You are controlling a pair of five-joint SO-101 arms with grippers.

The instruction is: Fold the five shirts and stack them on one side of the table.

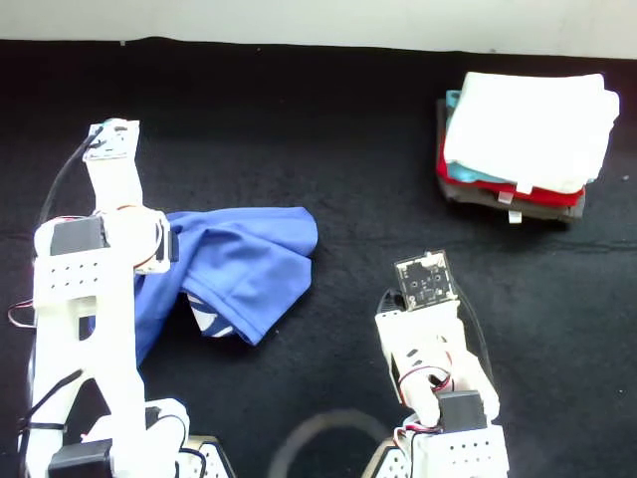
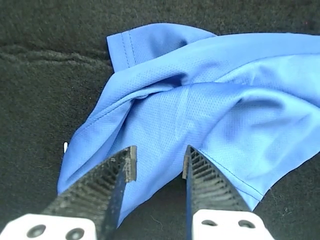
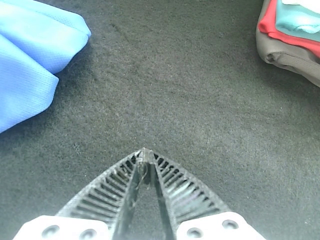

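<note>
- Near the left edge of the black counter (image 1: 328, 129), a blue shirt (image 1: 249, 264) lies crumpled and unfolded, with a bunched fold pointing toward the middle of the counter.
- The left arm reaches over this shirt from the near edge.
- The left gripper (image 2: 159, 162) hangs just above the blue cloth with its jaws partly apart. Nothing is held between them, and I cannot tell whether the tips touch the cloth.
- In the far right corner of the counter sits a stack of folded shirts (image 1: 523, 134).
- The stack has a white shirt (image 1: 528, 119) on top, then a teal shirt (image 3: 300, 20), then a red shirt (image 3: 280, 32), with a grey shirt (image 3: 292, 62) at the bottom.
- The right gripper (image 3: 145, 155) is over bare counter near the near edge, between the blue shirt and the stack and well apart from both. Its jaws are pressed together at the tips and hold nothing.
</note>
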